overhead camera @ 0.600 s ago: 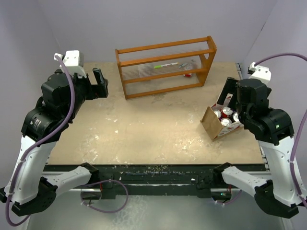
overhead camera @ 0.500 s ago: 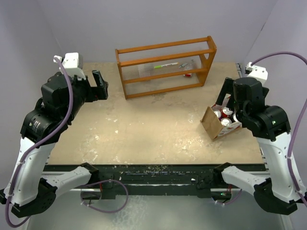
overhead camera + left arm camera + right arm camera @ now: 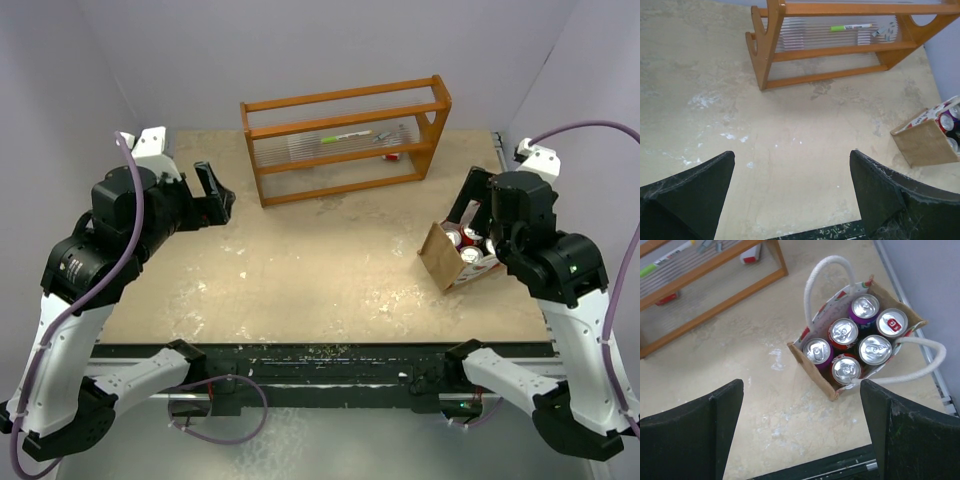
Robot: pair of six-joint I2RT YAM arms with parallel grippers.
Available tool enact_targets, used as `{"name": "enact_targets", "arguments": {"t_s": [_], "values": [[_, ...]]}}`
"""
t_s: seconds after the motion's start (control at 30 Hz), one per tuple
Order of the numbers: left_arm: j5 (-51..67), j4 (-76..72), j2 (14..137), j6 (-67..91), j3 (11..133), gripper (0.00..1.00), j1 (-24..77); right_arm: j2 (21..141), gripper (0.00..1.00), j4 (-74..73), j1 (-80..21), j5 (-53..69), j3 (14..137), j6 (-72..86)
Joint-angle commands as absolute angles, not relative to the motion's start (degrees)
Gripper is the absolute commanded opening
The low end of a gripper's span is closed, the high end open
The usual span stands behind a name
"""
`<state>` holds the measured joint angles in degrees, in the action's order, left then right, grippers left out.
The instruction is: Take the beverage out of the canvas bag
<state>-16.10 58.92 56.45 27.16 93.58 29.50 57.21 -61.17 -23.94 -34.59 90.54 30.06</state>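
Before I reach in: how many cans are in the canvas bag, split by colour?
Purple cans: 2
Red cans: 2
Cans with sides hidden: 2
Total in the canvas bag: 6

Left gripper [image 3: 790,155], right gripper [image 3: 801,385]: jaws spread wide

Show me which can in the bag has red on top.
The rightmost can in the right wrist view; the other five tops are plain silver.
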Motion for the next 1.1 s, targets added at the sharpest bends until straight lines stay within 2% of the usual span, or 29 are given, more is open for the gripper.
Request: {"name": "enact_targets", "arguments": {"t_s": [0.0, 0.43, 0.77, 1.07], "values": [[-11.75, 57.1, 55.88, 32.01, 92.44, 0.99, 28.96, 58.17, 1.0, -55.42, -23.7, -32.09, 89.61, 30.07], [-1.59, 51.15, 69.21, 30.32, 94.61, 0.99, 28.83, 63.39, 1.0, -46.61, -23.34, -30.57, 82.25, 23.91], [0.61, 46.08, 82.0, 26.22, 98.33, 0.99, 28.83, 66.06, 1.0, -47.69, -21.17, -32.36, 75.28, 37.34], [1.04, 45.43, 87.9, 26.48, 101.87, 0.99, 28.87, 68.54, 1.0, -46.23, -16.62, -25.5, 71.68, 44.29]]}}
